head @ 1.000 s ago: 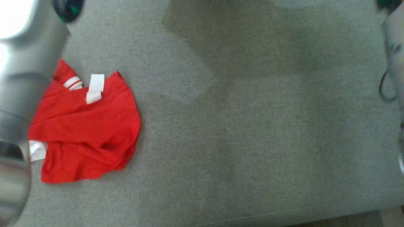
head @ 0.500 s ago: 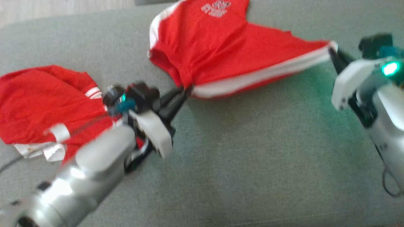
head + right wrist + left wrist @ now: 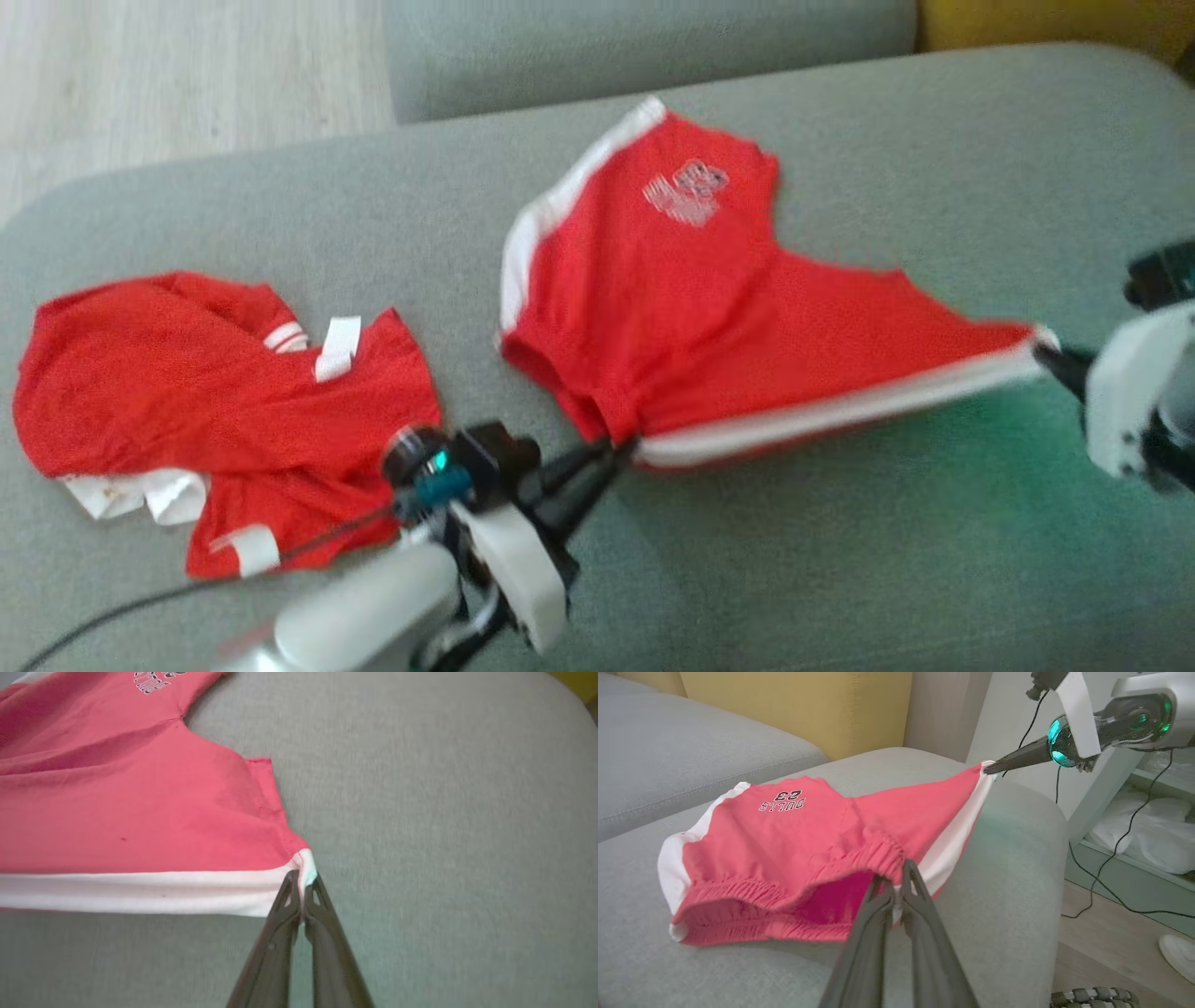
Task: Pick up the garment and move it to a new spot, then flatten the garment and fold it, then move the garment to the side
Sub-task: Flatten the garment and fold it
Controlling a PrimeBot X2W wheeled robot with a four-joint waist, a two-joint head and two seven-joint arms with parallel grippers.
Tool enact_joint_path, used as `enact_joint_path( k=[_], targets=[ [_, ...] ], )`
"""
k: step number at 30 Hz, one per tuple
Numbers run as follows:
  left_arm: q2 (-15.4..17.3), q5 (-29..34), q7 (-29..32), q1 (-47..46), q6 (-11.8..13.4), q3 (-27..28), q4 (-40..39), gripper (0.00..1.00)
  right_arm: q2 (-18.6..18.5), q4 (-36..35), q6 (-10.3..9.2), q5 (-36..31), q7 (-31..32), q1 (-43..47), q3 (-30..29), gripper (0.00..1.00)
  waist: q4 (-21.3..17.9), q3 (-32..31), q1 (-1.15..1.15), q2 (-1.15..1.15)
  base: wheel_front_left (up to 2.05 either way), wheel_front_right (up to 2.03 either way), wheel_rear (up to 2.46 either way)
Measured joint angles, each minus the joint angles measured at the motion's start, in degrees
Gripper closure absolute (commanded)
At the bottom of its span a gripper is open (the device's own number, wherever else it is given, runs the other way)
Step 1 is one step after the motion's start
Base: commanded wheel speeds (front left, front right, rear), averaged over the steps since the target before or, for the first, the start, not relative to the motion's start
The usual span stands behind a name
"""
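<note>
Because the grey sofa cushion carries the red shorts spread across its middle, stretched between both arms, the task looks to be in its flattening stage. The pick-up and the move to a new spot seem done, while folding and setting aside are left. A second, crumpled red garment lies well apart on the cushion's left. The left gripper is clamped on the elastic waistband, its fingers pressed together over the cloth. The right gripper is pinched onto a leg-hem corner, where the white side stripe ends. That edge runs taut and appears lifted between them, while the far leg with its printed logo rests on the cushion.
</note>
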Motion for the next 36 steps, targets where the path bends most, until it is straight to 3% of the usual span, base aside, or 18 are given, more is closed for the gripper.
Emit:
enact_joint_path(
  k=[4, 10, 19, 25, 36],
  targets=[
    [0.12, -0.74, 0.93, 3.2, 1.2, -0.38, -3.6, 1.0, -2.74, -2.89, 0.0, 3.39, 5.44, 5.88, -1.81, 1.0, -0.34, -1.79, -0.01, 0.0, 0.0, 0.0, 0.0],
    [0.75, -1.33, 1.23, 4.14, 3.7, 0.13, -6.34, 1.0, -2.74, -7.16, 0.0, 2.48, 3.31, 8.65, -6.14, 1.0, 0.5, -1.75, 0.01, 0.0, 0.0, 0.0, 0.0],
    [1.88, -1.37, 1.22, -0.21, 5.05, 3.42, -6.75, 1.0, 2.91, -9.89, 0.0, -8.6, -4.11, 1.23, -12.54, 1.0, 3.39, 2.38, 0.02, 0.0, 0.0, 0.0, 0.0],
    [0.88, -1.46, 0.73, -4.08, 4.87, 4.65, -4.71, 1.0, 7.06, -6.66, 0.0, -16.18, -7.47, -7.47, -14.11, 1.0, 6.16, 6.41, 0.02, 0.0, 0.0, 0.0, 0.0],
    [-4.09, -1.22, 1.44, -13.8, 0.81, 5.84, 3.35, 1.0, 11.73, 7.21, 0.0, -23.57, -9.05, -24.07, -13.07, 1.0, 11.81, 16.07, 0.02, 0.0, 0.0, 0.0, 0.0]
  ],
)
